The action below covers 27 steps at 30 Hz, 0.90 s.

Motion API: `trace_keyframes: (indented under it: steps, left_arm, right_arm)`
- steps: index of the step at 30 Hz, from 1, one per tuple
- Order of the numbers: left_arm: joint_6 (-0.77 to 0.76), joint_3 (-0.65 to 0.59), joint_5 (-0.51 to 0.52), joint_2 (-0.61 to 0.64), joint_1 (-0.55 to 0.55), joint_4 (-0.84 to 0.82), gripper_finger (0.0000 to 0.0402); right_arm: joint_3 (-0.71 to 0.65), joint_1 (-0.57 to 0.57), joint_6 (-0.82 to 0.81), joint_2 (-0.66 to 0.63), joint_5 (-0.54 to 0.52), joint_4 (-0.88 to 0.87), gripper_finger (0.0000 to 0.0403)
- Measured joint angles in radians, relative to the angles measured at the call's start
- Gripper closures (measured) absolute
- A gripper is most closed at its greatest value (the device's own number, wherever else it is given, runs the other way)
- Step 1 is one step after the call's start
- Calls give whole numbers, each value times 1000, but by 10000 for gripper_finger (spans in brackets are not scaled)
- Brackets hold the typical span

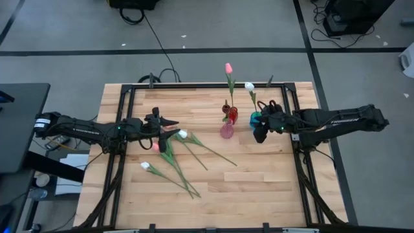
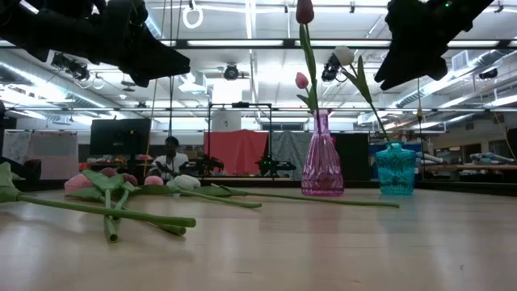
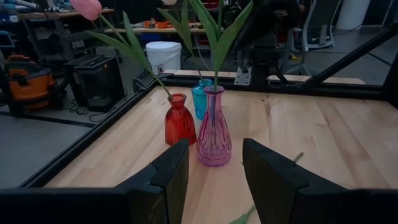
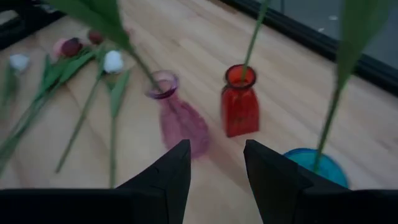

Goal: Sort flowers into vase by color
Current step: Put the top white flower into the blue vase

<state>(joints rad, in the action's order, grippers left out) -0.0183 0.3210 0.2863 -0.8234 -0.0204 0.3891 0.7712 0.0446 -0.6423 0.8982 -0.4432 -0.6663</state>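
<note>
Overhead, we see three vases grouped toward the far middle of the bench (image 1: 272, 194): a pink vase (image 1: 227, 131), a red vase (image 1: 231, 114) just behind it and a teal vase (image 1: 256, 119) beside them. A pink tulip (image 1: 228, 68) stands in the red vase and a white tulip (image 1: 249, 86) in the teal one; a dark maroon tulip (image 1: 226, 108) and the leaves in the pink vase show between them.

Our left end effector (image 1: 169, 129) hovers above the loose flowers on the bench's left half, its two fingers (image 3: 163, 180) spread apart with nothing between them. Beneath and beside it lie a white-headed stem (image 1: 183, 134), a pink-headed one (image 1: 156, 147) and another white one (image 1: 145, 166), their long green stems crossing toward the near edge.

Our right end effector (image 1: 259, 136) hangs just beside the teal vase, above the bench, fingers (image 4: 164, 177) likewise parted and empty, looking down toward the pink and red vases.

In the level view a person (image 2: 168, 155) sits far behind the bench.
</note>
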Motion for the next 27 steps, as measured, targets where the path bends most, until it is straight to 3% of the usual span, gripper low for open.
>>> trace_keyframes:
  steps: [6, 13, 20, 27]
  left_arm:
    - [-13, 0, 0, 0, 0, -7, 245]
    - [-13, 0, 1, 0, 0, 2, 245]
    - [-13, 0, 3, 0, 0, 11, 245]
    - [-7, 0, 29, 0, 0, 51, 244]
  right_arm:
    - [1, 120, -13, 78, 47, 117, 241]
    - [1, 252, -19, 372, 82, 286, 241]
    - [0, 270, -88, 606, 196, 310, 241]
    - [0, 273, -30, 734, 212, 420, 252]
